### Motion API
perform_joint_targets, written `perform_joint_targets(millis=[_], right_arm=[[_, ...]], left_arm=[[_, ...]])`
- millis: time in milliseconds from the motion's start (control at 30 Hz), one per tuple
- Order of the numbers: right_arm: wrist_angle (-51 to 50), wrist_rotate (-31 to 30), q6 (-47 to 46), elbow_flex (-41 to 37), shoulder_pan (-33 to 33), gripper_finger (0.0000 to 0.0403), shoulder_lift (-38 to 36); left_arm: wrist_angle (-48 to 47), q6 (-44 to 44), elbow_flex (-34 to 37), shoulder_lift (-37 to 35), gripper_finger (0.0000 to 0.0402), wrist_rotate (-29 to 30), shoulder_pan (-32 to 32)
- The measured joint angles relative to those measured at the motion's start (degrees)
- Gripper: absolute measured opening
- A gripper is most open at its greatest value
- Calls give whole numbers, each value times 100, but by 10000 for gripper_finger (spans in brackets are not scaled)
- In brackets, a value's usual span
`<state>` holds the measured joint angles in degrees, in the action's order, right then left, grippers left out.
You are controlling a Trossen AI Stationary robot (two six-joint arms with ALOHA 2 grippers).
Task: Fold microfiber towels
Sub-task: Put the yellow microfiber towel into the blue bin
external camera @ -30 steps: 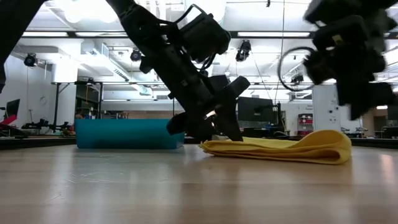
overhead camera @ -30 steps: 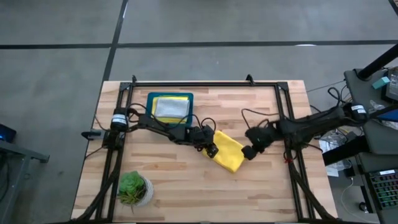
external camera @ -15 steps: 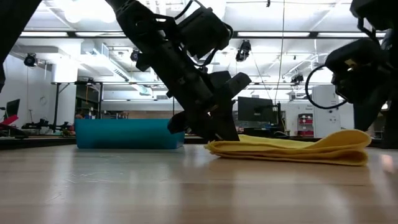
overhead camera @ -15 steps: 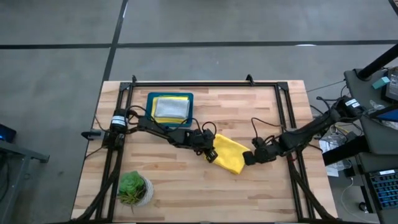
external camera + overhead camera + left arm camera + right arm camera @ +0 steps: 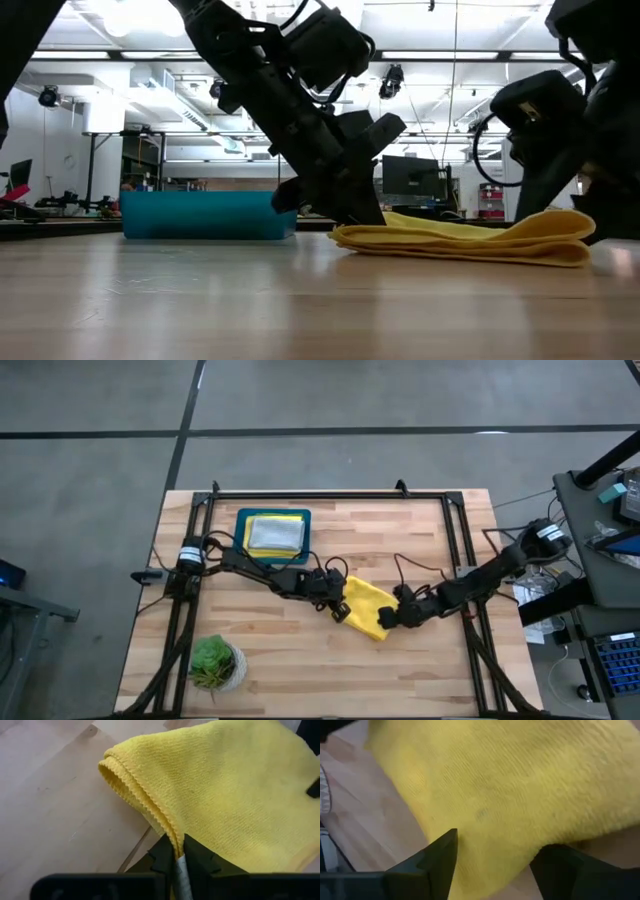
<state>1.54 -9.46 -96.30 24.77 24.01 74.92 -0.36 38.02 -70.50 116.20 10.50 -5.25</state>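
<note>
We are looking at a robotics lab or open workshop hall. A light butcher-block wooden table [image 5: 300, 650] with a black metal frame rail [image 5: 320, 495] stands on a bare grey concrete floor [image 5: 100, 420] marked with dark seams. Right of the table, we see a dark workstation desk [image 5: 600, 550] crowded with cables and a keyboard. Beyond the table, in the low view, the room opens wide: a white ceiling with long strip lights [image 5: 440, 55], exposed ducts, black studio lamps hanging from above, computer monitors [image 5: 410, 178] and white cabinets [image 5: 520, 165].
</note>
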Motion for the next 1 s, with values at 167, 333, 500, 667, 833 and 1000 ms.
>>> perform_joint_targets(millis=[167,333,500,667,833,1000], right_arm=[[99,-277,140,-4,0,160,115],[32,-427,331,-15,-4,83,50],[19,-654,661,9,-20,20,-217],[10,-711,963,13,-151,13,-435],[-2,-712,1577,112,-462,13,-596],[-31,-634,2475,368,-954,13,-698]], left_arm=[[2,-91,0,0,17,69,-48],[13,-94,0,0,17,250,-87],[-2,-198,0,-22,17,335,-96],[-1,-355,0,-111,3,426,-101],[-83,-501,0,-331,2,539,-101],[-524,-592,0,-644,1,878,-100]])
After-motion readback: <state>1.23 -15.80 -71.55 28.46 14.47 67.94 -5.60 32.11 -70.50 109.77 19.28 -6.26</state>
